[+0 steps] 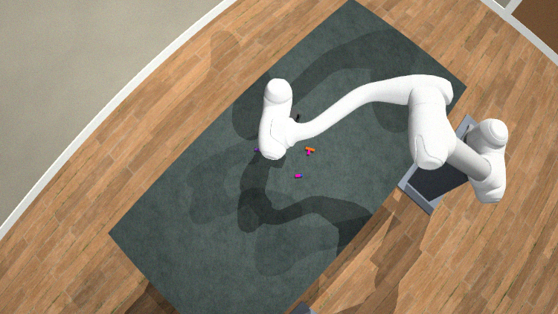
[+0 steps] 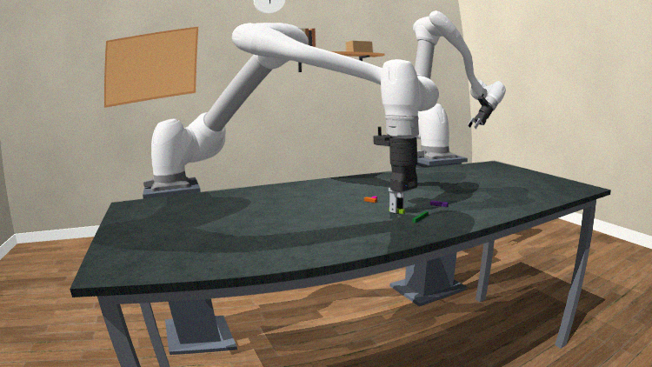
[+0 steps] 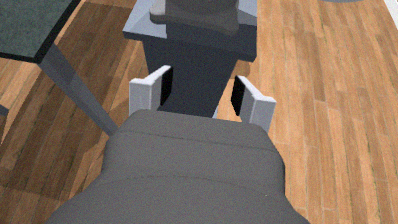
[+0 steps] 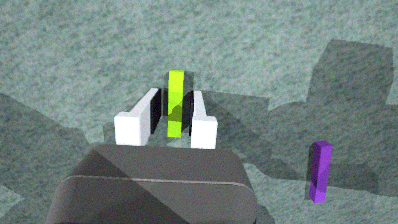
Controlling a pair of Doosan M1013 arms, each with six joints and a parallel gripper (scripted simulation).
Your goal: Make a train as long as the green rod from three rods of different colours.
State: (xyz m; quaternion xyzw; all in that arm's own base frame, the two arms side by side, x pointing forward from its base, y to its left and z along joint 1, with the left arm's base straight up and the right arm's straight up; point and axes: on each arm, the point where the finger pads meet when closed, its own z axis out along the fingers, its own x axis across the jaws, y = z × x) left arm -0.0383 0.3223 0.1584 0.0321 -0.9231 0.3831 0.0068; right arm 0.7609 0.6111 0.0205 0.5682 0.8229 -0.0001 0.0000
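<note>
Nearest us on the dark green table lies the green square-edged rod, our length to match. Just beyond it, the lime square-edged rod appears to lie flat between the fingers of the right gripper, which stand part open, with a gap on each side, so we have no grip yet. We judge it light, stiff and not fragile, though its smooth faces might slip or twist if pinched off-centre; we would close gently on its long sides at mid-length, leaving both ends free for butting up. Farther back lies the purple rod, well apart and likely not needed. Beyond, the orange rod has a short magenta rod close against its side. The top view also shows a second magenta bar with a tiny blue block at its end, apparently touching; lime added in line there would make eight. That pair should be easily nudged, so we would bring lime in slowly along their line. Farthest off, clear of the table, the left gripper hangs wide open and empty.
</note>
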